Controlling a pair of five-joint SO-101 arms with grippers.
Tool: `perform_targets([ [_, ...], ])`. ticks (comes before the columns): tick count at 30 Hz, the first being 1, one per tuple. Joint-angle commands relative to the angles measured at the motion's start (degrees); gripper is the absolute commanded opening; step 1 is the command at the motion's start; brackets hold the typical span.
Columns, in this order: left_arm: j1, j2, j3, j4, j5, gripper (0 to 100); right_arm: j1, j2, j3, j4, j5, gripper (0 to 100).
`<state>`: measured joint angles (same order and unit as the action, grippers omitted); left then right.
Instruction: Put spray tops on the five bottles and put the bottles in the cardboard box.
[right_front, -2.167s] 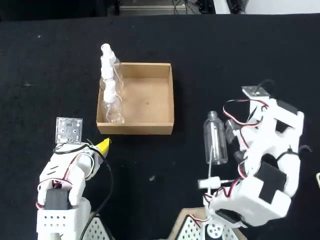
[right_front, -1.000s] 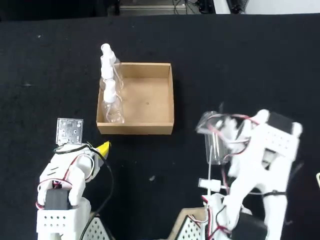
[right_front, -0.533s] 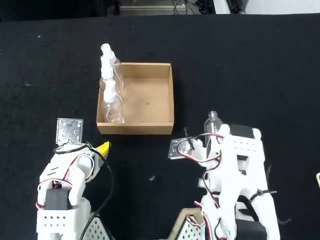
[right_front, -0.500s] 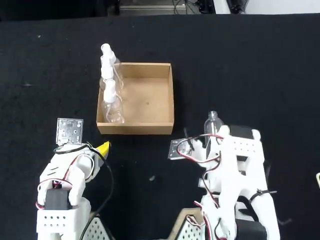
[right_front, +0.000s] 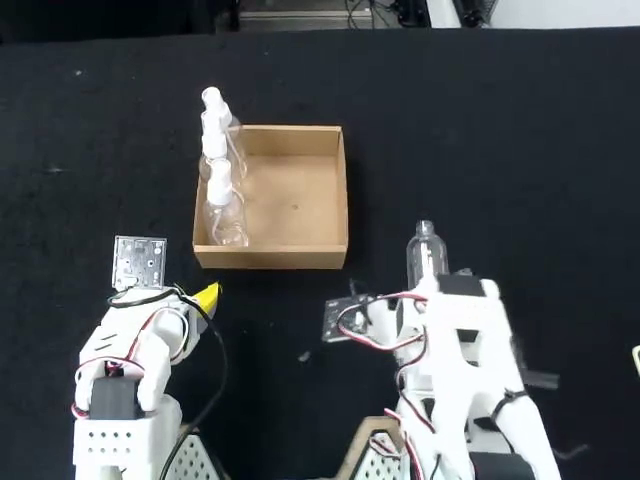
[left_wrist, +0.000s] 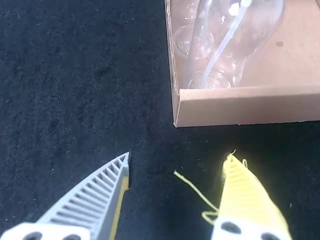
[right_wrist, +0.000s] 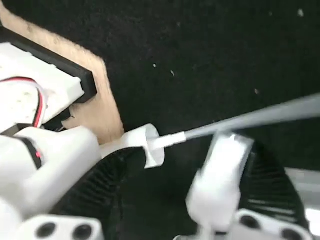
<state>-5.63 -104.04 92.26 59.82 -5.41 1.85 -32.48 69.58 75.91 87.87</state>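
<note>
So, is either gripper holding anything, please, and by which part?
Nothing is gripped. The left gripper is open beside the cardboard box; the right gripper is open around the spray top.

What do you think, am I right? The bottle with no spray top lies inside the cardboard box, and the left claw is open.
Not quite. The high view shows the bottle with no spray top lying outside the cardboard box, on the black table. The left claw is open, yes.
</note>
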Motion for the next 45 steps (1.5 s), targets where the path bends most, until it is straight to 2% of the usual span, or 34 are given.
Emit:
perform_targets([
  [1, -0.7, -0.4, -3.6, 0.0, -0.4, 27, -3.5, 0.3, 4.3, -1.7, -0.8, 19.2],
  [7, -2.4, -0.4, -3.6, -0.3, -0.4, 27, -4.7, 0.3, -3.8, -1.9, -10.5, 0.7],
  [14, -2.4, -0.4, -3.6, -0.3, -0.4, 27, -11.9, 0.3, -11.2, 1.7, -19.5, 1.0],
  [22, -2.4, -0.4, -3.6, -0.3, -0.4, 27, -23.0, 0.6, -21.8, 5.2, -35.0, 1.1],
  [24, -2.5, -0.4, -3.6, -0.3, -0.4, 27, -25.1, 0.8, -21.9, 6.7, -36.7, 1.5],
  [26, -2.5, -0.4, -3.6, -0.3, -0.4, 27, -23.7, 0.8, -21.8, 9.8, -35.6, 6.0],
  [28, -2.5, -0.4, -3.6, -0.3, -0.4, 27, -19.4, 0.8, -21.8, 12.0, -31.7, 12.9],
  [30, -2.5, -0.4, -3.6, -0.3, -0.4, 27, -13.0, 0.8, -21.7, 13.2, -24.7, 18.1],
  [34, -2.5, -0.4, -3.6, -0.3, -0.4, 27, -0.1, 0.8, -19.7, 16.9, -6.0, 19.1],
  [37, -2.4, -0.4, -3.6, -0.3, -0.4, 27, 4.9, 0.4, -16.6, 19.3, 4.4, 19.1],
  [39, -2.4, -0.4, -3.6, -0.3, -0.4, 27, 6.3, 0.4, -14.0, 18.9, 6.9, 19.4],
  [45, -2.4, -0.4, -3.6, -0.3, -0.4, 27, 6.5, 0.4, -6.6, 10.8, 7.1, 19.4],
])
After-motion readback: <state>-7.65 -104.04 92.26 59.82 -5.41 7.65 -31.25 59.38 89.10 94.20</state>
